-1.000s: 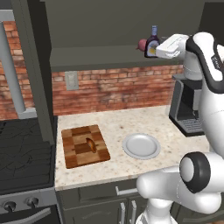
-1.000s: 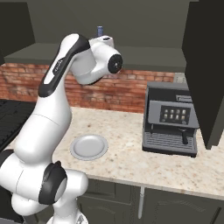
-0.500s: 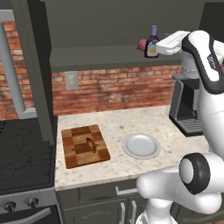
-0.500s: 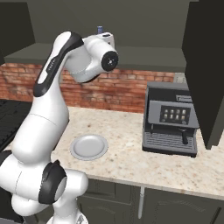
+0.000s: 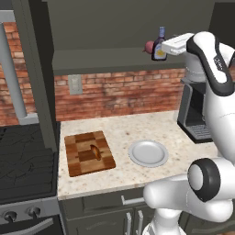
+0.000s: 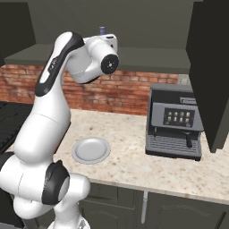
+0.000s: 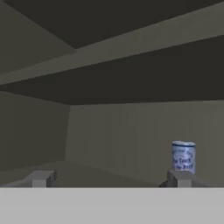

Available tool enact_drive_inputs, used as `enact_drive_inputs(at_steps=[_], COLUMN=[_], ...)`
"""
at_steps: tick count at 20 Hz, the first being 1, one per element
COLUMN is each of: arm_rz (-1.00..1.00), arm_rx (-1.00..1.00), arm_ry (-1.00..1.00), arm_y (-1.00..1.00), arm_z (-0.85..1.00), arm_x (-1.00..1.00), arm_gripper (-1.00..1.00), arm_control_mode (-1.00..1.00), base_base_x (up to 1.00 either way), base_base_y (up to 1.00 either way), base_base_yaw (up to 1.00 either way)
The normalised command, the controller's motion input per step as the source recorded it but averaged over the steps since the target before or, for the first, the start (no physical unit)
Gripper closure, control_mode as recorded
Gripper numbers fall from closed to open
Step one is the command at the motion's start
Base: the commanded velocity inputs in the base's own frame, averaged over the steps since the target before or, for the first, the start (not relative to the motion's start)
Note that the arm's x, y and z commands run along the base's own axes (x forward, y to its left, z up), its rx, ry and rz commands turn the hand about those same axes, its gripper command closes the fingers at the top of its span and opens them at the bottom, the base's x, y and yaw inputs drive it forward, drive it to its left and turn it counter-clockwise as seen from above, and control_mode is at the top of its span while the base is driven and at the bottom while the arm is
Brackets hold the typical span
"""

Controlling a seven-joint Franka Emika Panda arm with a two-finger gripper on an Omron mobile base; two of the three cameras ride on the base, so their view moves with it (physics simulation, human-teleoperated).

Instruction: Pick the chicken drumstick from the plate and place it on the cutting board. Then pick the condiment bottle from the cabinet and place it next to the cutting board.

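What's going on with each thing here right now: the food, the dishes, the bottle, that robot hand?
Golden-brown chicken drumstick: lying on the checkered wooden cutting board.
Round light-grey plate: on the counter, nothing on it.
Dark brown condiment bottle: upright on the cabinet shelf, not gripped.
Gripper: open, raised at shelf height.
Black coffee machine: on the counter.

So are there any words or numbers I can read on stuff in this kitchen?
Condiment bottle label: yellow-white, any print too small to read.
Blue-and-white wrapper on the condiment bottle's neck: dark lettering, too blurred to read.
Coffee machine screen: two rows of small tan icons, no readable words.
No other writing can be made out.
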Motion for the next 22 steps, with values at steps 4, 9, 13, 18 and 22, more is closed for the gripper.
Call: enact_drive_inputs(at_steps=[4, 9, 13, 18, 22], arm_rz=[-0.04, -0.03, -0.01, 0.0, 0.0], arm_rx=[0.09, 0.03, 0.0, 0.0, 0.0], arm_ry=[0.0, 0.0, 0.0, 0.01, 0.0], arm_y=[-0.14, -0.25, -0.12, 0.0, 0.0], arm_z=[0.0, 0.0, 0.0, 0.0, 0.04], arm_x=[0.14, 0.07, 0.1, 0.09, 0.0], arm_gripper=[-1.0, -1.0, -1.0, -1.0, -1.0], arm_control_mode=[-1.0, -1.0, -1.0, -1.0, -1.0], base_base_x=[0.0, 0.0, 0.0, 0.0, 0.0], base_base_y=[0.0, 0.0, 0.0, 0.0, 0.0], base_base_yaw=[0.0, 0.0, 0.0, 0.0, 0.0])
